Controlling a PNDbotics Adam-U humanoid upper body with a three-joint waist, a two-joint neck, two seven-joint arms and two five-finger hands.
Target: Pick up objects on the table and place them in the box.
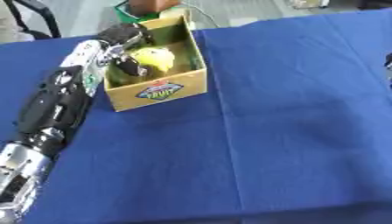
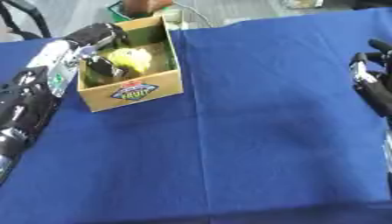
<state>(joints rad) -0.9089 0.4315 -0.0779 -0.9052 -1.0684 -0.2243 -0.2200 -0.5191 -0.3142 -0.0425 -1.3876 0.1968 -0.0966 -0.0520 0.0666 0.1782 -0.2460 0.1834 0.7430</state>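
An open cardboard box (image 1: 157,92) with a fruit label on its front stands on the blue cloth at the far left. A yellow curved object (image 1: 155,59) lies inside it. My left arm reaches up along the left side, and my left hand (image 1: 122,36) hangs over the box's left wall. One dark finger (image 1: 131,66) points down into the box just left of the object, and nothing wraps over the object's top. My right hand (image 2: 373,85) rests open at the right edge, fingers up, holding nothing.
A green container with a brown thing (image 1: 147,8) in it stands just behind the box, off the cloth. The blue cloth (image 1: 291,122) covers the table down to its front edge at the bottom. A dark chair frame (image 1: 42,15) shows at the far left.
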